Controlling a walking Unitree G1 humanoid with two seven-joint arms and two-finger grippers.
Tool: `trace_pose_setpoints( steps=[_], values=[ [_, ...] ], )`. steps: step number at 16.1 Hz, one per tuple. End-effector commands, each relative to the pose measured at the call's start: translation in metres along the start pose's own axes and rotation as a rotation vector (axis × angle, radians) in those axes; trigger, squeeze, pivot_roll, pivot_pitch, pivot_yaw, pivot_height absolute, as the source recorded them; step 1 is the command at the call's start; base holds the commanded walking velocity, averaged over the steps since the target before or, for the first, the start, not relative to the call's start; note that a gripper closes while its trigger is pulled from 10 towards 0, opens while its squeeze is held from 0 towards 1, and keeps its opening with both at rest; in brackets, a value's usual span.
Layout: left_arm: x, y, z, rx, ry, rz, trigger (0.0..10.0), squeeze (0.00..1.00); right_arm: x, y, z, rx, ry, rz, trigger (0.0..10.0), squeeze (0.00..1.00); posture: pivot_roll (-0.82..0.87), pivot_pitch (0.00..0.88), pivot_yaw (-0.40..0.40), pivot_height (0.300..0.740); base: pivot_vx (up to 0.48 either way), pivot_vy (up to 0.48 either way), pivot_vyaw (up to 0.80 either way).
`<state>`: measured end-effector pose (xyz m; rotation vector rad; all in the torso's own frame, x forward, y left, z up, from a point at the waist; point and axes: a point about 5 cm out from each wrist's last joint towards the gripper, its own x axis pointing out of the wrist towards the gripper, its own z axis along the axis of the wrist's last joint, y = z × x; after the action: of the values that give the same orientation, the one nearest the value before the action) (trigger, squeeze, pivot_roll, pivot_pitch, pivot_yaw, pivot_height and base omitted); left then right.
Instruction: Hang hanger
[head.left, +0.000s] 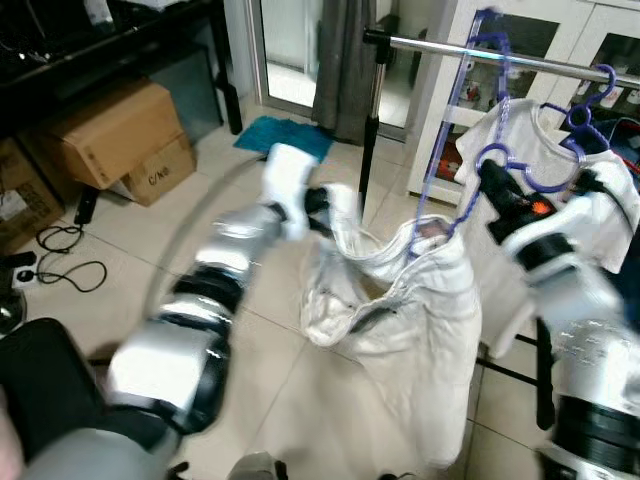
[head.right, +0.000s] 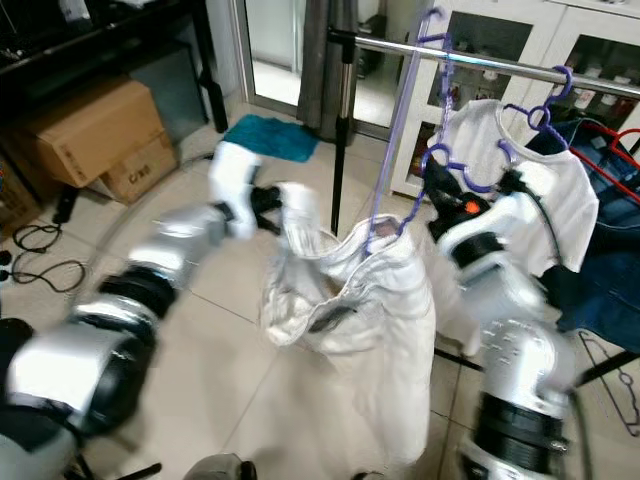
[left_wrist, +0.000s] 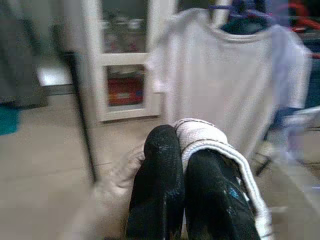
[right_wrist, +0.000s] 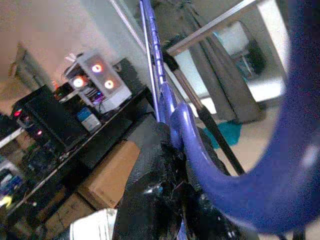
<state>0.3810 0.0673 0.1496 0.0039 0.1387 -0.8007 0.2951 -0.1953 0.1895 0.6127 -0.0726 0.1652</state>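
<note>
**Hook still below the rail — lift, then seat it**

My right hand (head.left: 492, 180) is clamped on the purple hanger (head.left: 450, 170), fingers pinched around the curved part near its neck; the right wrist view shows the purple plastic wedged between the black fingers. My left hand (head.left: 322, 205) is closed on a fold of the white garment (head.left: 400, 310), fabric bunched between both fingers in the left wrist view.

The garment hangs off the hanger in a slack bundle between my two hands, well above the floor. The hanger stands tilted and long, its top end up by the clothes rail (head.left: 520, 58) — I can't tell whether it has caught the rail or sits just in front.

Judgement on doing this well:
- Raise the right hand so the hook clears the rail, then lower onto it — don't push sideways.
- Keep the left hand taking the cloth's weight so the hanger doesn't swing.
- Aim for the bare stretch of rail, away from the white T-shirt (head.left: 545, 150) already hung there.
- Release left first, then right, once the hook bears load.
</note>
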Motion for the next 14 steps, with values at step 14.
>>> trace_pose_setpoints(
  steps=[14],
  values=[
    [-0.033,0.052,0.036,0.055,-0.174,0.350,0.0,0.00,-0.010,-0.009,-0.005,-0.548,0.051,0.124,0.0,0.00,-0.02,0.000,0.054,0.740,0.000,0.000,0.00]
  ],
)
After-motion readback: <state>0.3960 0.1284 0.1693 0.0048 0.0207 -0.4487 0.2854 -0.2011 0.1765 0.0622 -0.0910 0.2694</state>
